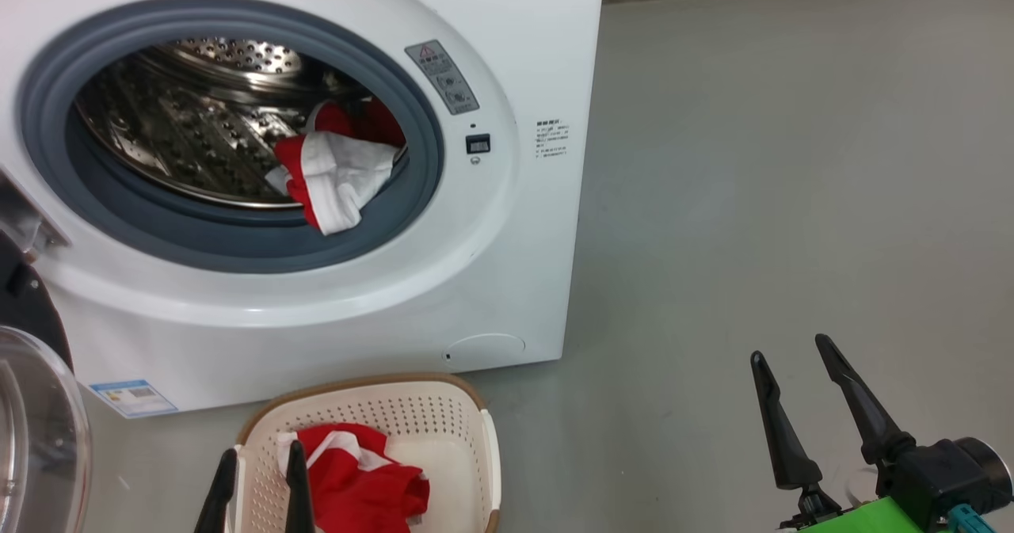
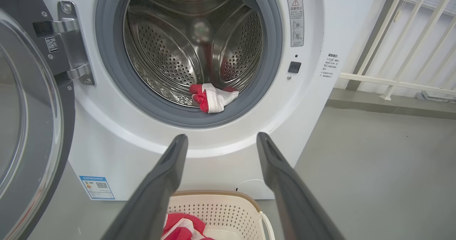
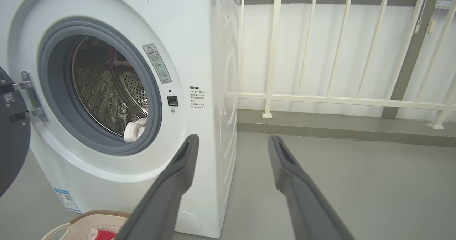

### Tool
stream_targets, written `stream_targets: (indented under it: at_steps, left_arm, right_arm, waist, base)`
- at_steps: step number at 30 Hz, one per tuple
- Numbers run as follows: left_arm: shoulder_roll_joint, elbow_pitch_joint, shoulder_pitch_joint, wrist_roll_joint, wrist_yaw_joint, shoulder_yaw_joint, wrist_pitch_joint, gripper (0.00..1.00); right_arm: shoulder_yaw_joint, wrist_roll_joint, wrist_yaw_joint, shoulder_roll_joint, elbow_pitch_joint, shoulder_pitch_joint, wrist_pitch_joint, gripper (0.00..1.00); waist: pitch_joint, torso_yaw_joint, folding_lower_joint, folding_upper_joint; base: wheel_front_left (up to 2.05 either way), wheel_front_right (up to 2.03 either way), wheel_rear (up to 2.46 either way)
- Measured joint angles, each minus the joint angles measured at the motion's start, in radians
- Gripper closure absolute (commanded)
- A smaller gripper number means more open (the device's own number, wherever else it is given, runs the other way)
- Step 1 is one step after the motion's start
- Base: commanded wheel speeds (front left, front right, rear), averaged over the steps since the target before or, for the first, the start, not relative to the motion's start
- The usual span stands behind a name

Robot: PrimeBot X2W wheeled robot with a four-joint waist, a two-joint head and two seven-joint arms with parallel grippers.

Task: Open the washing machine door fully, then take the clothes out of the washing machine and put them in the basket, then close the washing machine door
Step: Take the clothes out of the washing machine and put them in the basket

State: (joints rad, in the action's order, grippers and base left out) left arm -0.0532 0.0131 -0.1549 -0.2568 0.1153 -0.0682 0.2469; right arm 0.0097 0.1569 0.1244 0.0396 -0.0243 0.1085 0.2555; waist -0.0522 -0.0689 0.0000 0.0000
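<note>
Labels first. A grey warning sticker [image 1: 442,76] with a red triangle sits on the washing machine [image 1: 507,279] to the upper right of the opening; its small print is too small to read. Below it is a black square latch port [image 1: 478,143], and beside that a block of tiny printed text [image 1: 552,138], unreadable. A blue label [image 2: 97,187] with a QR code is low on the front left. There is another QR sticker [image 2: 51,44] on the washing machine door [image 2: 32,118] by the hinge. No brand name can be read.

The door is swung open at the machine's left, glass bowl facing out. Clothes [image 1: 337,169]: one red-and-white bundle lies at the drum's front lip, lower right of the opening, against the grey gasket [image 1: 238,240]. A second red-and-white piece [image 1: 360,477] lies in the basket [image 1: 444,414], which stands on the floor [image 1: 792,161] just before the machine.

Left jaws: spread wide, nothing between them, dark fingers [image 2: 156,186] hanging over the basket and pointing at the machine front. Right jaws: also wide apart and empty, fingers [image 1: 780,430] over bare floor, well right of the basket. A white railing [image 3: 320,54] stands behind.
</note>
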Motion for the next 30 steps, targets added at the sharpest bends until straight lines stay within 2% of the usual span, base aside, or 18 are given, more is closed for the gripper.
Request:
stream_targets:
  at_steps: [6, 19, 30]
  left_arm:
    - [0.001, 0.013, 0.057, -0.007, -0.005, -0.01, 0.002, 0.0]
    - [-0.002, 0.068, 0.291, -0.018, -0.047, 0.018, 0.003, 0.0]
    - [-0.054, 0.187, 0.544, -0.021, -0.082, 0.058, 0.006, 0.0]
  right_arm:
    - [0.002, -0.002, 0.0, 0.0, -0.012, -0.033, 0.0, 0.0]
    - [0.01, -0.009, 0.0, 0.001, -0.026, -0.13, 0.0, 0.0]
    - [0.016, -0.009, 0.0, 0.001, -0.037, -0.188, 0.0, 0.0]
  waist:
    - [-0.05, -0.002, 0.0, 0.0]
    - [-0.199, -0.017, 0.0, 0.0]
    - [-0.319, -0.041, 0.0, 0.0]
  base:
    - [0.0, 0.0, 0.0]
    - [0.0, 0.0, 0.0]
    - [0.0, 0.0, 0.0]
